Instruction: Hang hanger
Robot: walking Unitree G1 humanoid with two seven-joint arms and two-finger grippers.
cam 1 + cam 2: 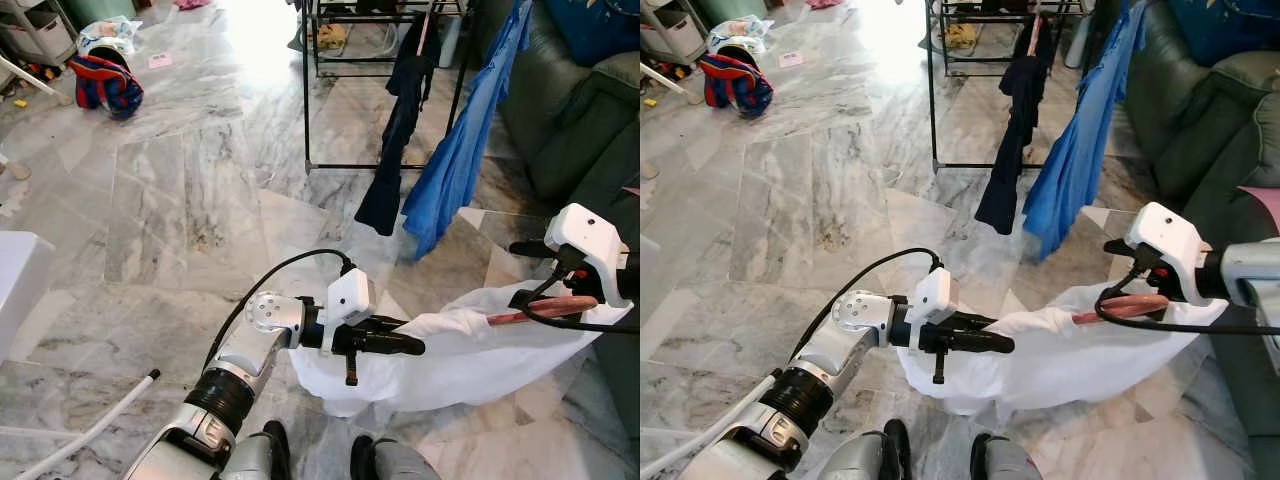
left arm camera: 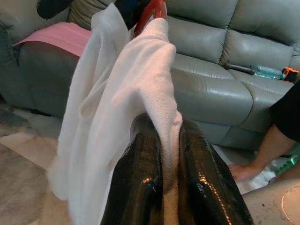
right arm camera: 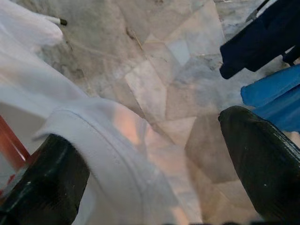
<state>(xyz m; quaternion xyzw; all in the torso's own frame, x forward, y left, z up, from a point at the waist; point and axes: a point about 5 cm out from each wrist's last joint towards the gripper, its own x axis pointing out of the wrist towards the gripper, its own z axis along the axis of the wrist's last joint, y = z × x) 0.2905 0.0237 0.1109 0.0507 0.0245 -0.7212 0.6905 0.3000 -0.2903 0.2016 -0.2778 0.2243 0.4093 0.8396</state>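
Black shoes of the robot point(image 1: 320, 455) stand on the grey marble floor point(image 1: 180, 200) at the foot of the head view; just ahead, the left pincer point(image 1: 405, 345) is clenched on a fold of the white cotton shirt point(image 1: 450, 365), the cloth pinched between its two glossy black fingers point(image 2: 140, 187) in the left wrist view; the shirt sags between the two arms, its lower edge hanging near the floor; to the right, the right pincer point(image 3: 154, 164) stands released, its fingers wide apart on either side of the shirt's collar in the right wrist view; whether a finger touches the cloth there cannot be told; the reddish-brown wooden hanger point(image 1: 540, 310) lies inside the shirt's neck, one end poking out just beside the right arm's white wrist housing point(image 1: 585, 240); a thin white pole point(image 1: 90, 430) lies on the floor at lower left; further back, a dark navy garment point(image 1: 400, 130) and a bright blue shirt point(image 1: 465, 140) hang side by side on the black metal clothes rack point(image 1: 310, 90); a grey-green leather sofa point(image 1: 570, 110) runs along the right; a person's hand point(image 2: 243, 171) rests on the floor by the sofa in the left wrist view; far left, a red-and-blue striped bag point(image 1: 105, 85) sits on the floor.
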